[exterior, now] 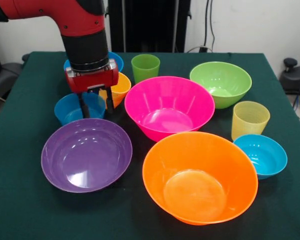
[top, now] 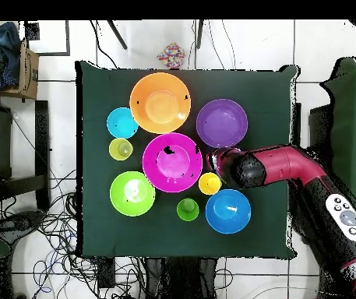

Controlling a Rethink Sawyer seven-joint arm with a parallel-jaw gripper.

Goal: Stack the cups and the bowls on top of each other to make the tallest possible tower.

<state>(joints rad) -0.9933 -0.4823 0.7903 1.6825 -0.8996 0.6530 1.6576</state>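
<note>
The hand [exterior: 96, 105] is hanging open at the purple bowl's back rim, in front of the small blue bowl [exterior: 72, 108] at the frame's left, and closing off-centre may be pushing it against the yellow-orange cup [exterior: 121, 87] beside it.

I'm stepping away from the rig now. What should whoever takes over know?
Gripper: open, holding nothing, fingers down at the purple bowl's back rim, in front of the small blue bowl, beside the yellow-orange cup.
Things: all stand apart on the table: pink bowl mid-table, orange bowl, purple bowl, green bowl, green cup, pale yellow cup.
Done: nothing stacked.
Left: the whole tower.
</note>
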